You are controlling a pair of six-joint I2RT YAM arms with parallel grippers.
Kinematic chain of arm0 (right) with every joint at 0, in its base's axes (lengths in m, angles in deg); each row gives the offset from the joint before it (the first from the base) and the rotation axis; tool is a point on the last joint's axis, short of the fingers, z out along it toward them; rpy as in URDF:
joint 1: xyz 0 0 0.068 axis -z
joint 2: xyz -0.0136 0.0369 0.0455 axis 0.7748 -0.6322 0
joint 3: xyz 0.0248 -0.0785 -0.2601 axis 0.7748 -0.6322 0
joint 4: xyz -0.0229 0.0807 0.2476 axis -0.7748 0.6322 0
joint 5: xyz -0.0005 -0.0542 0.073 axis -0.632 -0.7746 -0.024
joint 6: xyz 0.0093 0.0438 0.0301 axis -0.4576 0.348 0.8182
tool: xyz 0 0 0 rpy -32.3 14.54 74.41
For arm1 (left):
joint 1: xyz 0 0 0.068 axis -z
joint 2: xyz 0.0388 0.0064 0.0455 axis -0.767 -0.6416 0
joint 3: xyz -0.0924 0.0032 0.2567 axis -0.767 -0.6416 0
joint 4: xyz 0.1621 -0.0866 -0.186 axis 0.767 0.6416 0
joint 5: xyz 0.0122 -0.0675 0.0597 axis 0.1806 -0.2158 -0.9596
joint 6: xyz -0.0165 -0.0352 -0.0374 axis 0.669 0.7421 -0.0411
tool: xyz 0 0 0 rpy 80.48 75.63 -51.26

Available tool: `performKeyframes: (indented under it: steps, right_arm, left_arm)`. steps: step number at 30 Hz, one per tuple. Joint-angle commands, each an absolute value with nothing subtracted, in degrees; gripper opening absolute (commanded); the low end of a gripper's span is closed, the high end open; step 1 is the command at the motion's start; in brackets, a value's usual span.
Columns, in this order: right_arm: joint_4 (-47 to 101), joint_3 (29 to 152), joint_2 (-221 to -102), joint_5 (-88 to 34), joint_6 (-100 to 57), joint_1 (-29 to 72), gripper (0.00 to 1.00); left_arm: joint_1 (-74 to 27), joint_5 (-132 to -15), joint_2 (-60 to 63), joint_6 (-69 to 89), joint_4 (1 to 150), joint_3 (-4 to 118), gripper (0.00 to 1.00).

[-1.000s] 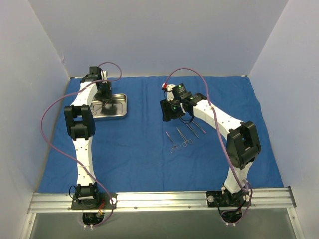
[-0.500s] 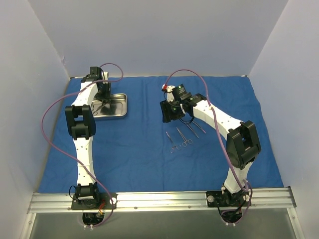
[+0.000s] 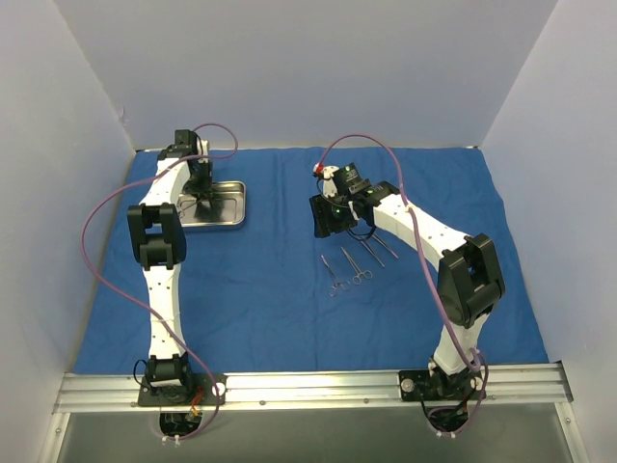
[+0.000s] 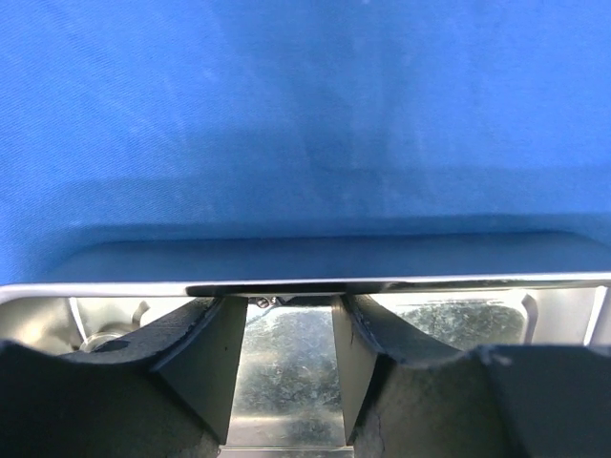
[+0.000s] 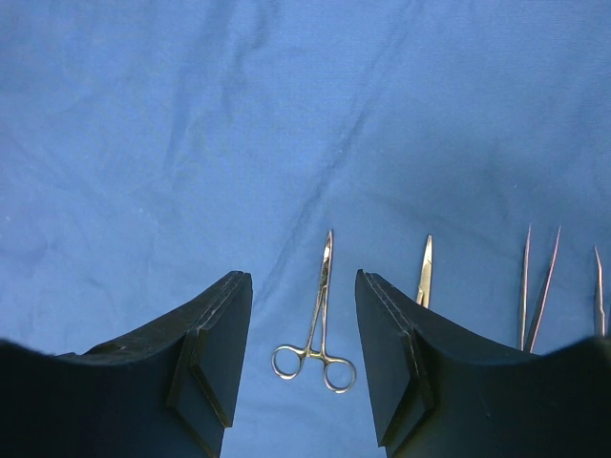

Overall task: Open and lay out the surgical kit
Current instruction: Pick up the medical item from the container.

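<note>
- Surgical kit (image 3: 289, 241): its blue cloth (image 3: 260, 309) lies spread flat over the table, from the metal rail (image 3: 308, 384) at the near edge back to the far wall. The right arm's elbow hides a patch of it on the right.
- Instruments (image 3: 355, 265) lie on the cloth right of centre, side by side. From above they are thin slivers, and the farther ones run under the right arm's dark cable, so they are hard to count there.
- In the right wrist view one ring-handled forceps (image 5: 315, 324) lies whole on the cloth, seen through the gap between the fingers. The next blade (image 5: 425, 272) shows only its tip above the right-hand finger. A pair of thin points (image 5: 535, 281) is cut off the same way, and a last tip sits at the frame's edge.
- Right gripper (image 5: 304, 281) hangs above the cloth just by the instruments. Its fingers (image 5: 205, 353) stand moderately apart, with nothing between them and touching nothing.
- Steel tray (image 3: 227, 207) sits on the cloth at the far left, well apart from the instruments. From above, the arm hides much of its floor.
- Left gripper (image 4: 288, 305) stands inside the tray, fingertips close to its far rim. The dark fingers (image 4: 191, 353) are moderately apart, and only bare shiny floor shows between them. A tiny speck at the rim between the tips is too small to identify. The fingers block most of the tray floor on either side.
</note>
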State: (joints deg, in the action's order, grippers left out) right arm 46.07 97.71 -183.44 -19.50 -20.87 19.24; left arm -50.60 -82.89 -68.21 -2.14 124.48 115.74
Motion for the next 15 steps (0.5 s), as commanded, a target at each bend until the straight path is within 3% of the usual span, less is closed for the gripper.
performKeyframes:
  steps: [1, 4, 5, 9, 15]
  right_arm:
    - [46.08, 97.43, -180.96, -18.63, -20.73, 19.41, 0.47]
    - [45.82, 97.7, -181.14, -18.28, -20.64, 19.5, 0.47]
    - [45.9, 97.78, -181.23, -18.11, -20.64, 19.5, 0.47]
    - [45.99, 97.79, -181.23, -18.19, -20.64, 19.41, 0.47]
    - [45.82, 97.08, -180.79, -18.19, -20.64, 19.41, 0.47]
  left_arm:
    - [-50.88, -84.51, -67.93, 0.02, 124.1, 115.83, 0.49]
    - [-50.79, -84.25, -69.24, 0.28, 125.85, 118.37, 0.5]
    - [-50.79, -84.25, -69.68, 0.28, 126.38, 119.16, 0.57]
    - [-50.88, -84.77, -73.1, 0.2, 130.59, 122.59, 0.62]
    - [-51.32, -84.6, -75.22, 0.81, 132.97, 124.88, 0.6]
